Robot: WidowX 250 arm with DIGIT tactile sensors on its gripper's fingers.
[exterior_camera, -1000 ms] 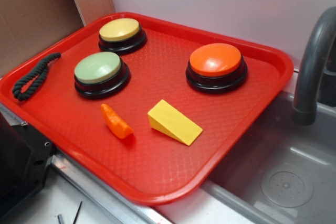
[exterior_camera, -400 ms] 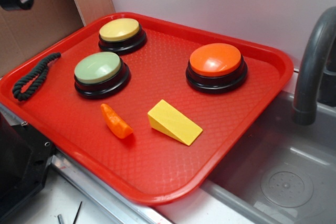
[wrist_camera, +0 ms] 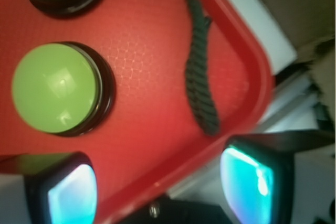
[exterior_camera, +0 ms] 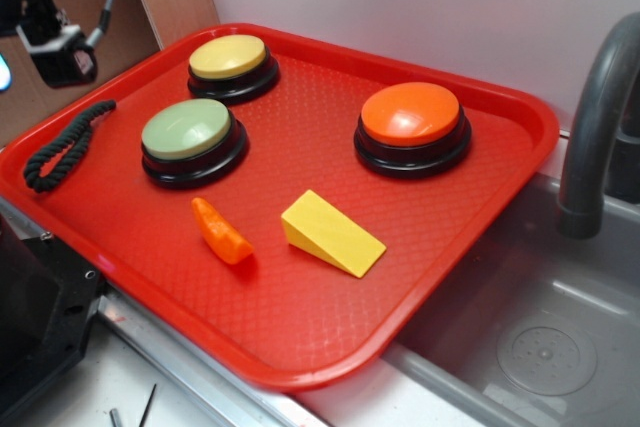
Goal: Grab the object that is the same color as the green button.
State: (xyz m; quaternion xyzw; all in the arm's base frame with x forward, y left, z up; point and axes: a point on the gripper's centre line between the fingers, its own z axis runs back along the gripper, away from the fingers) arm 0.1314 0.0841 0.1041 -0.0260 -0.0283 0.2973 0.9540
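The dark green twisted rope [exterior_camera: 62, 147] lies along the left rim of the red tray [exterior_camera: 300, 347]; in the wrist view the rope [wrist_camera: 199, 72] runs lengthwise near the tray's right rim [wrist_camera: 257, 72]. The green button [exterior_camera: 188, 130] stands just right of the rope, and it also shows in the wrist view [wrist_camera: 56, 87]. My gripper [exterior_camera: 55, 42] hangs high above the tray's far left corner, above the rope. In the wrist view my gripper [wrist_camera: 157, 190] is open and empty, jaws wide apart.
A yellow-topped button [exterior_camera: 230, 59] and an orange-topped button [exterior_camera: 411, 117] stand at the back of the tray. An orange curved wedge [exterior_camera: 221, 232] and a yellow wedge [exterior_camera: 331, 233] lie near the front. A sink [exterior_camera: 540, 347] with a grey faucet [exterior_camera: 595, 117] is at right.
My gripper has come into the exterior view at the top left and moved down and right toward the rope. Nothing on the tray has moved.
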